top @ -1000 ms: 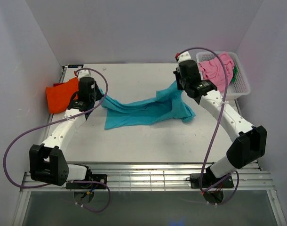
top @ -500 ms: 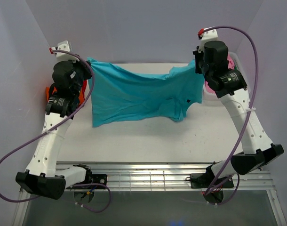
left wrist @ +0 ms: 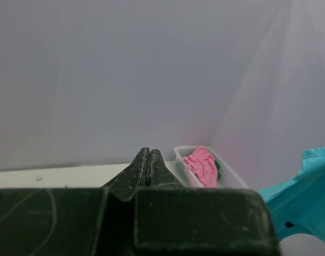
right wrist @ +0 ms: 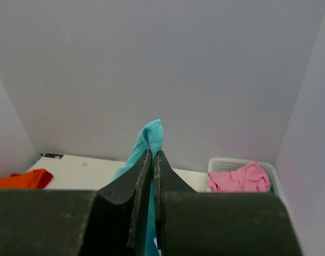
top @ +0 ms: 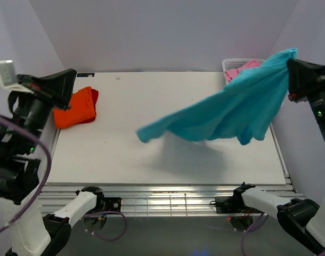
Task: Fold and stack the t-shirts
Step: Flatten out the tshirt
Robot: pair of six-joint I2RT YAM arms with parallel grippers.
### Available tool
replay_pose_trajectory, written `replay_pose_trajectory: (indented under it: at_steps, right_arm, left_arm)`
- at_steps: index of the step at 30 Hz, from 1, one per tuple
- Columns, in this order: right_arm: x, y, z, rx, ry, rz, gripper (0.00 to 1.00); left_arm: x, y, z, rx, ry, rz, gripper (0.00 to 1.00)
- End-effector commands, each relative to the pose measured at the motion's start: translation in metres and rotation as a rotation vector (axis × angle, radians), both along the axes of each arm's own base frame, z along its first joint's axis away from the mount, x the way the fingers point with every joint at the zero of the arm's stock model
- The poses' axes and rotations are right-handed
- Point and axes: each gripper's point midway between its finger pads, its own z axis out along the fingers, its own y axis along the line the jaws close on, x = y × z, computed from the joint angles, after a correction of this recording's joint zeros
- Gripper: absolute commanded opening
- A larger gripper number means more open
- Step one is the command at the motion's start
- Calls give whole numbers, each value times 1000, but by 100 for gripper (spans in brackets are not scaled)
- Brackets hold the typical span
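Teal cloth t-shirt (top: 226, 114) hangs unfolded above the white table (top: 125, 165), pinched by the right gripper (right wrist: 152, 153) — left gripper (left wrist: 147, 153) closed, empty; orange cloth t-shirt (top: 74, 108) lies folded; pink cloth t-shirt (top: 241, 66) waits in the white plastic lattice basket (top: 228, 62).

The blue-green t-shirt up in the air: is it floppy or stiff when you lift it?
Likely floppy: the teal cloth t-shirt, pinched by one corner in the right gripper, sags in soft folds. Probably light: its loose end floats above the white table. It might slip, since only a small bit is gripped.
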Motion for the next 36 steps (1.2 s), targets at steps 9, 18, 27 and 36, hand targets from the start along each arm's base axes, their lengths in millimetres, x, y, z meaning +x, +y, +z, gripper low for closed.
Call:
replay_pose_trajectory:
  at_steps: [9,18,27,36]
  right_arm:
    - [-41,10,-24,6,42,148,8]
    - [-6,23,-55,-47,128,133,8]
    - [73,127,-96,-41,204,480,8]
    - [47,197,-1,47,-4,888,8]
  left_arm:
    - [-94,-21,-16,-40,6,-228,0]
    - [-4,-68,-157,-67,221,-425,0]
    - [33,-66,-188,-44,283,-369,0]
    - [55,-64,-202,-34,319,-331,0]
